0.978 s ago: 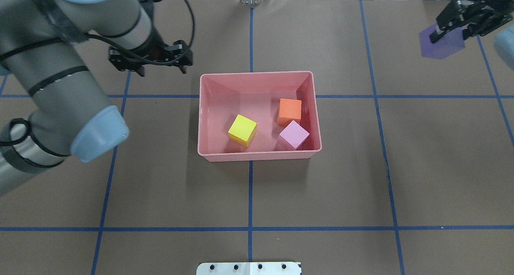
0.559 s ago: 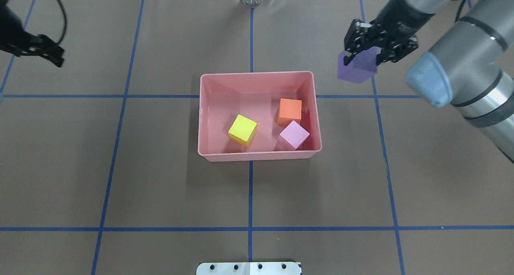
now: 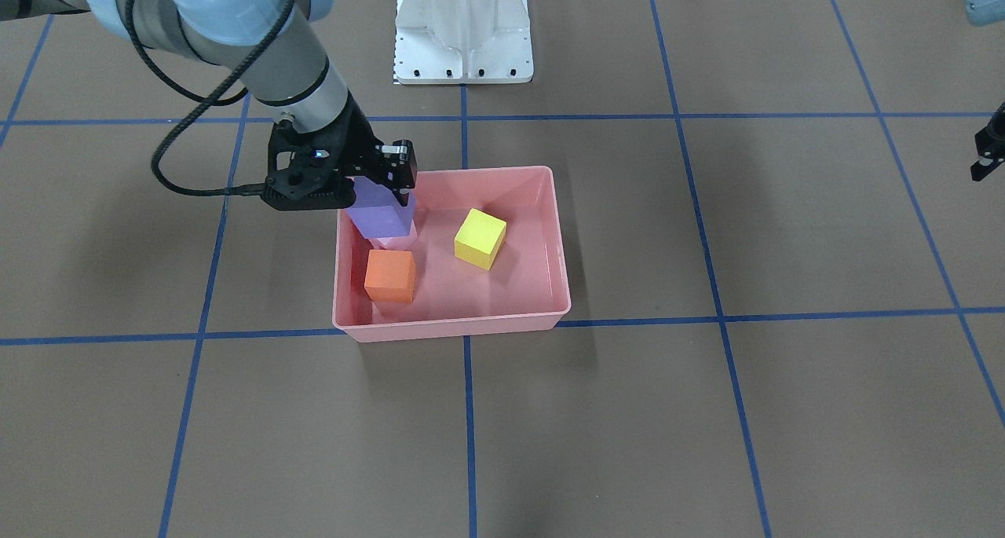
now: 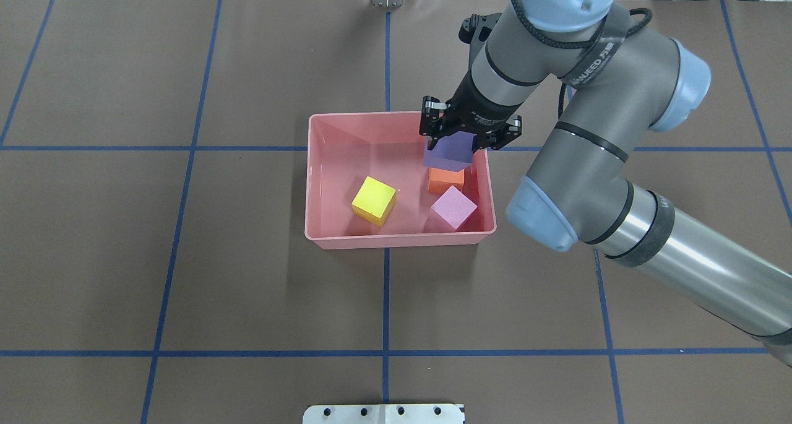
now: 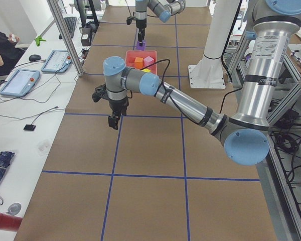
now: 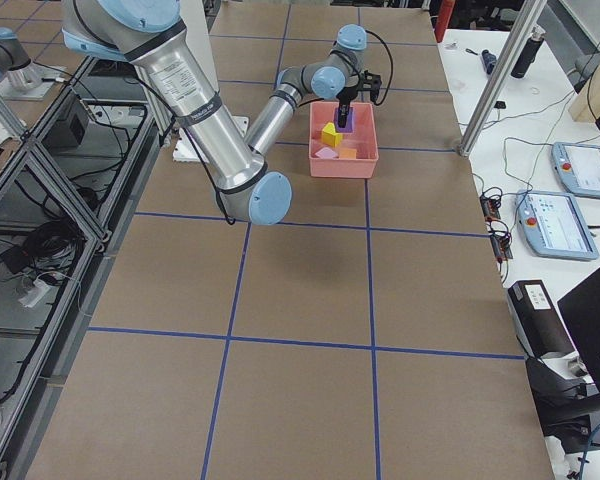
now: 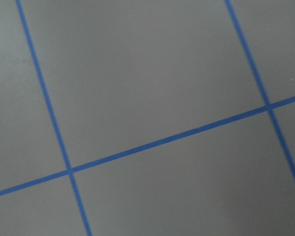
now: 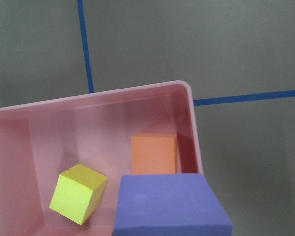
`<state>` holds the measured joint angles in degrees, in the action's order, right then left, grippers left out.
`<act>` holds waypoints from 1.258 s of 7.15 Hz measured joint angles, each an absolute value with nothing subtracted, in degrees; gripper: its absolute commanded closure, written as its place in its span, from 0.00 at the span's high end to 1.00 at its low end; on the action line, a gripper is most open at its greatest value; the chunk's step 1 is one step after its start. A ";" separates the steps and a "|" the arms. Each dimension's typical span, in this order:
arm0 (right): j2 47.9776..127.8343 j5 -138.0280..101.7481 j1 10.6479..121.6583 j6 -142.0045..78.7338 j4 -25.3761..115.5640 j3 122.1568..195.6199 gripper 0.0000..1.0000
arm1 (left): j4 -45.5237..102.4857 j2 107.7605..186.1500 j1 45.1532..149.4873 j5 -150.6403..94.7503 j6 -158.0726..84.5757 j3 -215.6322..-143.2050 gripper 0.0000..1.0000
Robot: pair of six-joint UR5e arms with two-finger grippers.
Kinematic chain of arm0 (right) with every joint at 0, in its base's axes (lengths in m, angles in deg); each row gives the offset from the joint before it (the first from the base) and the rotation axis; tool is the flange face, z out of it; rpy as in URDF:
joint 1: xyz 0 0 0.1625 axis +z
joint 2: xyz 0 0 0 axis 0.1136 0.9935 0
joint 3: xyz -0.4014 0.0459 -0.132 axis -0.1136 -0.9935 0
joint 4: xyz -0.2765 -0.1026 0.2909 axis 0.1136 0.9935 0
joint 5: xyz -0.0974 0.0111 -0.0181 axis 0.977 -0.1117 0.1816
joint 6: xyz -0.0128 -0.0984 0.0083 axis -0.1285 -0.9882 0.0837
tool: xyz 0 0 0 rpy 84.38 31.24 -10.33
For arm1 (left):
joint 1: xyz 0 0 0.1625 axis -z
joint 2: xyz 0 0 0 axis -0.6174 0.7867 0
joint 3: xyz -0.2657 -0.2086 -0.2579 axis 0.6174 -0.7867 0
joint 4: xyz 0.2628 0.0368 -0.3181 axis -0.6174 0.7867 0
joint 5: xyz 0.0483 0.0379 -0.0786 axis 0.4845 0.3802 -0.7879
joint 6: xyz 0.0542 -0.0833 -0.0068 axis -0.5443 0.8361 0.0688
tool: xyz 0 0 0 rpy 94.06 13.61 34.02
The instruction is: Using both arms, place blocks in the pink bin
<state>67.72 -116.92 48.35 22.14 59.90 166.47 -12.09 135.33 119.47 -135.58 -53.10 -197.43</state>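
**Item 1.** Small matte purple foam cube (image 4: 448, 152): held between the right jaws, which are closed on its sides. A second ago it was already held in them near the far right corner. It is now lowered and hangs over the right-hand end of item 2, above items 3 and 4; whether it touches either cannot be told.

**Item 2.** Shallow rectangular salmon-pink plastic bin (image 4: 396, 242): at the middle of the counter, unmoved.

**Items 3–5.** Orange foam cube (image 4: 447, 181), light pink foam cube (image 4: 453, 208) and yellow foam cube (image 4: 374, 200): all on the bin floor, positions unchanged.

**Item 6.** Grey-silver right arm (image 4: 588, 139): has swung in from the counter's right edge and reaches over the bin.

**Item 7.** Grey-silver left arm (image 5: 155, 90): has withdrawn from beside the bin toward the counter's left edge. Its jaws hold nothing visible; they stand wide open.

**Status.** Three cubes are binned and the fourth is over the opening. Judged remaining: release only.
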 measured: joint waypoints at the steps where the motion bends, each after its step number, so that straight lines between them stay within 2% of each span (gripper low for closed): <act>1: 66.88 -115.88 47.39 23.30 57.77 164.42 0.99 | -10.63 133.82 120.21 -135.66 -53.45 -197.16 1.00; 4: 65.92 -115.58 46.97 25.61 54.82 162.29 1.00 | -7.51 131.82 120.82 -135.25 -53.11 -196.54 1.00; 6: 67.36 -118.39 50.42 24.16 58.30 165.35 1.00 | -5.37 130.97 121.83 -133.51 -52.49 -194.97 1.00; 7: 70.73 -121.24 54.70 20.48 61.75 168.85 1.00 | -4.84 130.43 122.39 -133.26 -52.30 -194.40 1.00; 9: 83.17 -125.52 65.51 2.86 65.21 174.76 1.00 | -3.27 129.03 123.06 -133.11 -52.56 -193.24 1.00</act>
